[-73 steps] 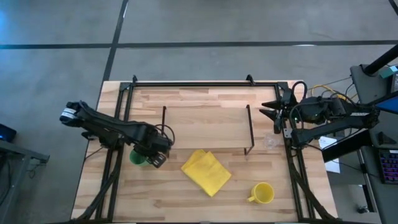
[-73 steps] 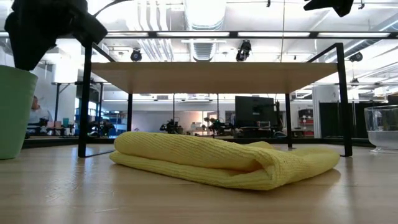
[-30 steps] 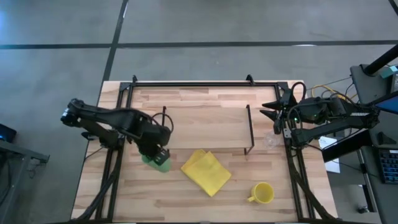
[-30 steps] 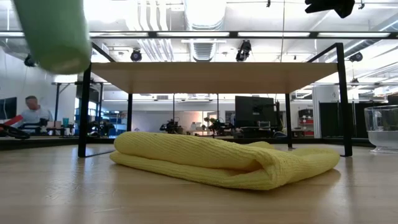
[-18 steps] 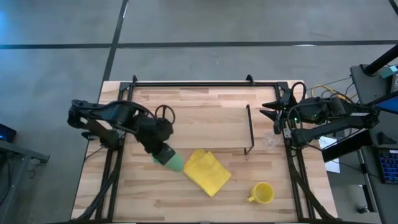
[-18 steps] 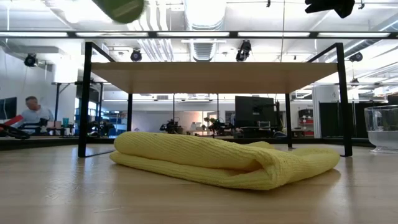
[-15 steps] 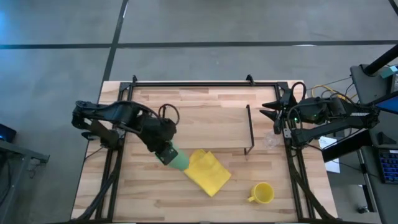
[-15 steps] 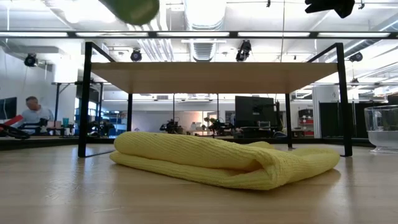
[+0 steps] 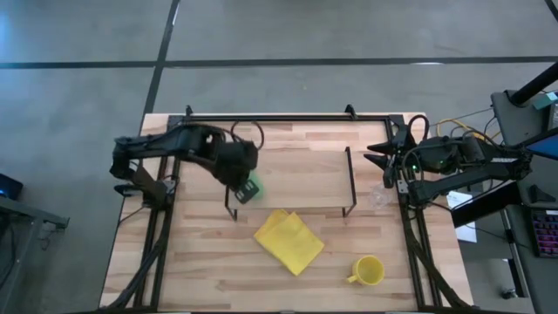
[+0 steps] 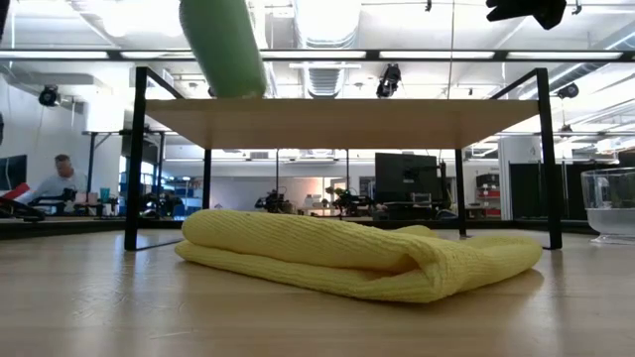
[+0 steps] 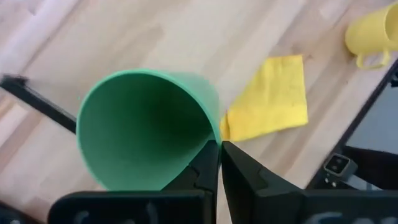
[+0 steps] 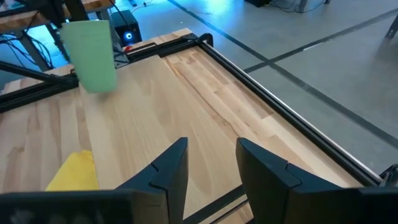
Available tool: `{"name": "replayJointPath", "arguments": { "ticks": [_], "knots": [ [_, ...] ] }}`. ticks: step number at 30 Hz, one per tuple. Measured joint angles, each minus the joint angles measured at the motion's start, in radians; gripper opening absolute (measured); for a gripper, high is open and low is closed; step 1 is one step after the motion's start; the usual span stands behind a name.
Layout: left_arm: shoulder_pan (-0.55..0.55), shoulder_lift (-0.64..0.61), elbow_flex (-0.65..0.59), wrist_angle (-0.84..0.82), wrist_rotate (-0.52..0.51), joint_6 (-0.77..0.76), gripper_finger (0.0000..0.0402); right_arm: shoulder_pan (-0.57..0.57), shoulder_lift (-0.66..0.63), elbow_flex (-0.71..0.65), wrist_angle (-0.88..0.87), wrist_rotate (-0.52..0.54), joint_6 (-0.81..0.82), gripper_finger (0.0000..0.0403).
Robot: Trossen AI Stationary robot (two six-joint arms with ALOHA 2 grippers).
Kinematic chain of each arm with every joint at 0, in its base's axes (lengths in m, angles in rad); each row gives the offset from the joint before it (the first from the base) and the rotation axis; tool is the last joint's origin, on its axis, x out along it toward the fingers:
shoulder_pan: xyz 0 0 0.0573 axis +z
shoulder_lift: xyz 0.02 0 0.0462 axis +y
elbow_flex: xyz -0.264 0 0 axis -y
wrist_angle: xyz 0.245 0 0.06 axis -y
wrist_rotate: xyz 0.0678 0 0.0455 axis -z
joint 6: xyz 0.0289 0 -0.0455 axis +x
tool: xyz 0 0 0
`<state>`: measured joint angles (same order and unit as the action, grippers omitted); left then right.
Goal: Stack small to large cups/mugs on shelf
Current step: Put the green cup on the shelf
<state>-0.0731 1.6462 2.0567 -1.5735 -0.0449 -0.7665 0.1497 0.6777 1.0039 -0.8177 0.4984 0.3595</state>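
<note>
My left gripper is shut on the green cup, which is in the air over the left end of the shelf. The cup also shows in the low view, just above the shelf's top. It shows in the right wrist view too. The yellow mug stands on the table near the front right. The clear glass cup stands on the table right of the shelf. My right gripper is open and empty, up high by the shelf's right end. My left gripper pinches the green cup's wall at the rim, one finger inside the mouth and one outside. The fingers come from above, slanting. The cup hangs tilted below them, mouth up. I cannot tell whether its base touches the shelf top.
A folded yellow cloth lies on the table in front of the shelf and fills the middle of the low view. Black rails run along the table's far edge and sides. A person sits in the room beyond the table.
My left gripper has carried the green cup toward the table's far edge and a little to the right. It has gone from beside the yellow cloth to over the shelf's left end. The cup has been lifted off the table and now hangs less upright.
</note>
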Motion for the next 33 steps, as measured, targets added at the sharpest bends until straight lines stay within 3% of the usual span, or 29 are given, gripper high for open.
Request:
{"name": "replayJointPath", "arguments": {
  "ticks": [5,33],
  "knots": [
    [0.043,0.004,-0.002,0.002,0.008,0.054,0.0000,0.000,0.000,0.000,0.000,0.000,0.000,0.0130],
    [0.058,-0.010,-0.056,0.004,-0.027,0.205,0.0000,0.000,0.000,0.000,0.000,0.000,0.000,0.0134]
  ]
}}
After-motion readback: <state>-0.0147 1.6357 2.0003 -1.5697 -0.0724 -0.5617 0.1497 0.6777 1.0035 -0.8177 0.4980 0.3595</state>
